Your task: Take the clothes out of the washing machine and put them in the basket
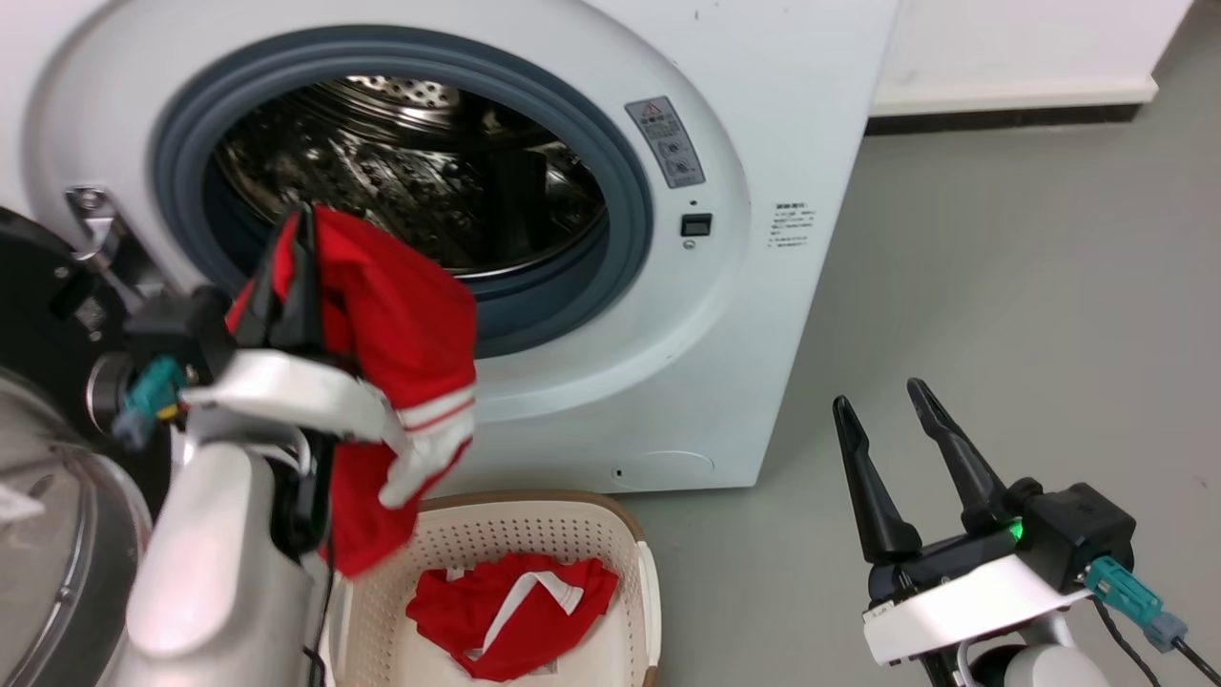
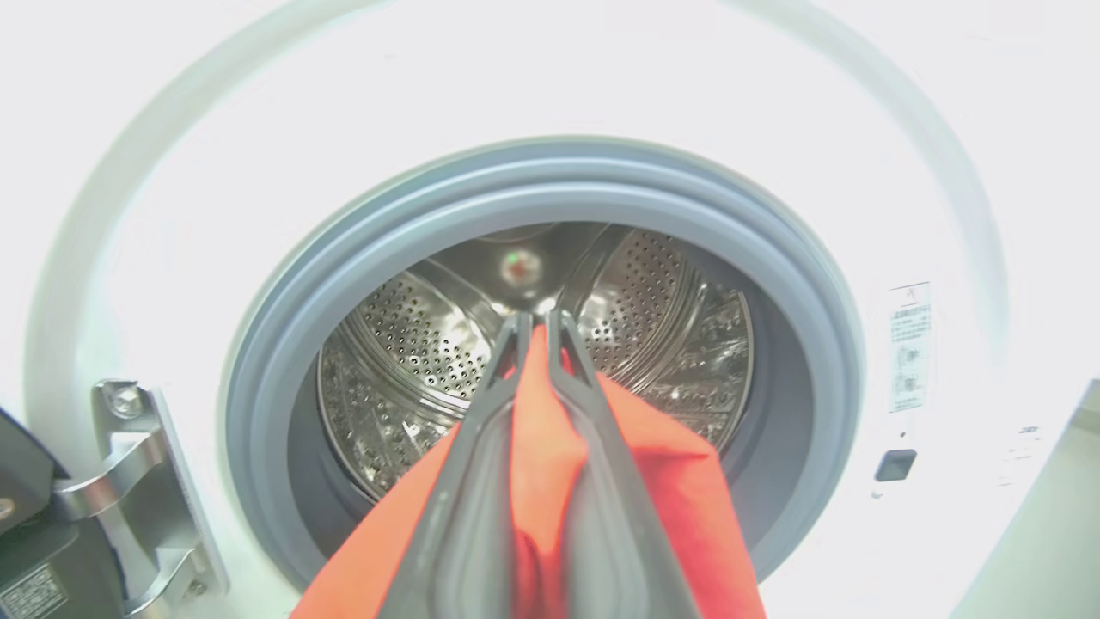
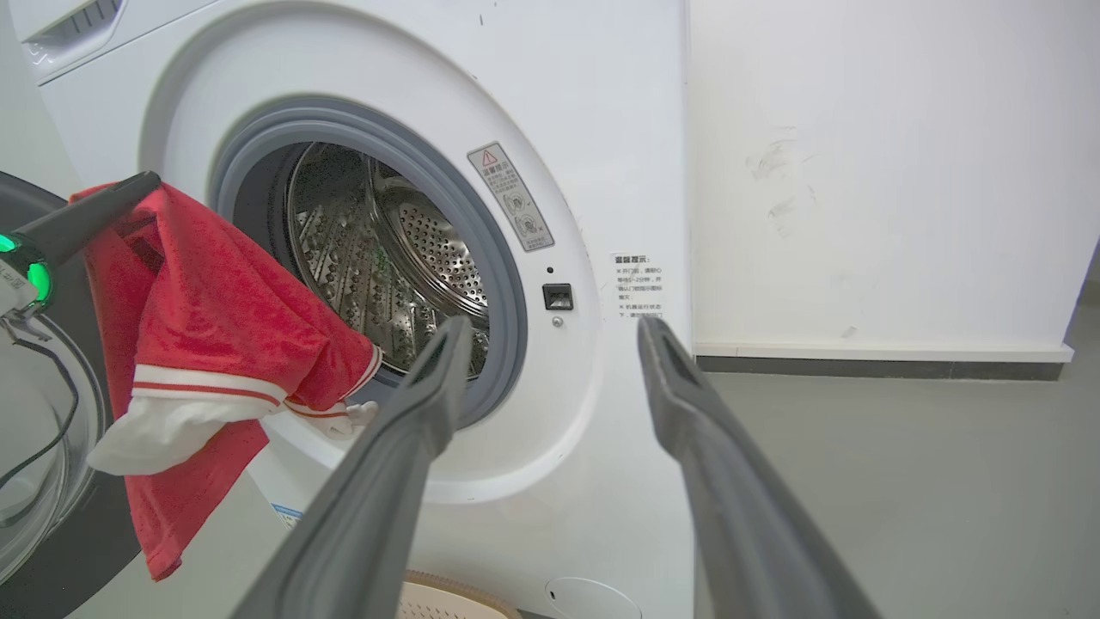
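Note:
The white washing machine (image 1: 744,286) stands with its door open, and its steel drum (image 1: 420,162) looks bare inside. My left gripper (image 1: 303,218) is shut on a red garment with white stripes (image 1: 401,324), which hangs in front of the porthole's lower left, above the basket (image 1: 620,534). The same garment (image 2: 537,447) shows pinched between the left fingers, and it also hangs at the left (image 3: 215,309) in the right wrist view. A second red garment (image 1: 510,606) lies in the basket. My right gripper (image 1: 882,401) stands open over the floor at the lower right, holding nothing.
The open black-framed bubble door (image 1: 48,534) is at the far left, with its metal hinge (image 2: 129,481) beside the porthole. Grey floor (image 1: 1002,315) stretches to the right of the washer. A white wall with a dark skirting (image 3: 876,365) runs behind.

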You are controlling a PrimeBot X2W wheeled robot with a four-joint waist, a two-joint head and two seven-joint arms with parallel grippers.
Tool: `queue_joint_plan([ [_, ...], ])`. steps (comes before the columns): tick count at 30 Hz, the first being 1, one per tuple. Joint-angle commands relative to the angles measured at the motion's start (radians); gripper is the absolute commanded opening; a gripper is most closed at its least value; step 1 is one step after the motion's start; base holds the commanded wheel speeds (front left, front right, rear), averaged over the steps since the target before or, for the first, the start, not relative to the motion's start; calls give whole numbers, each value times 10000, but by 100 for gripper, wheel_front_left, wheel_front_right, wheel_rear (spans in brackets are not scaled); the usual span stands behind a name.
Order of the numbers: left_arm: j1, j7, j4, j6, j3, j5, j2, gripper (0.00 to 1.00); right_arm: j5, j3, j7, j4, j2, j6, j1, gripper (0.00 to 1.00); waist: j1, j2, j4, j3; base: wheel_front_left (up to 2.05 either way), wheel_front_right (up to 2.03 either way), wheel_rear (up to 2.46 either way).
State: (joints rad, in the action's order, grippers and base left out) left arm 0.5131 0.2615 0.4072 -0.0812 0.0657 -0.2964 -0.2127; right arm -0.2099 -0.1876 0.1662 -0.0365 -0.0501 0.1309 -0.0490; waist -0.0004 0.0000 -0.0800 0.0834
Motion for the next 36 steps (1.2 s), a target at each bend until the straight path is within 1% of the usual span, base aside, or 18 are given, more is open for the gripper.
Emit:
queue_joint_plan([
  [1,-403,-11,-523,130,44,-7,49,0,44,34,-37,-77,0,-3,155,100,4,0,173,-178,0,0,0],
  [8,-2934,-727,-3434,773,283,101,323,0,124,134,-170,-325,0,-3,383,100,4,0,422,-163,0,0,0],
  [11,-3937,-903,-3972,987,426,-15,575,0,159,164,-209,-437,1,-3,363,100,4,0,542,47,0,0,0],
  [13,-4409,-936,-3881,1073,431,-273,795,0,167,156,-219,-494,0,-3,244,100,4,0,591,258,0,0,0],
  [17,-4686,-611,-3140,1070,486,-550,1085,0,233,166,-242,-638,0,-3,18,100,4,0,708,917,0,0,0],
  [21,-4177,-299,-1840,936,640,-828,1310,0,362,119,-294,-774,0,-3,-321,100,4,0,766,1795,0,0,0],
  [24,-3576,-88,-761,867,732,-926,1460,0,452,127,-288,-859,0,-3,-579,100,4,0,792,2541,0,0,0],
  [29,-2088,40,1004,634,873,-865,1556,0,605,51,-308,-999,0,-3,-1104,100,4,0,803,3902,0,0,0],
  [36,-385,58,2512,492,619,-561,1617,0,791,-140,-229,-985,0,-3,-1780,100,4,0,588,5539,0,0,0],
])
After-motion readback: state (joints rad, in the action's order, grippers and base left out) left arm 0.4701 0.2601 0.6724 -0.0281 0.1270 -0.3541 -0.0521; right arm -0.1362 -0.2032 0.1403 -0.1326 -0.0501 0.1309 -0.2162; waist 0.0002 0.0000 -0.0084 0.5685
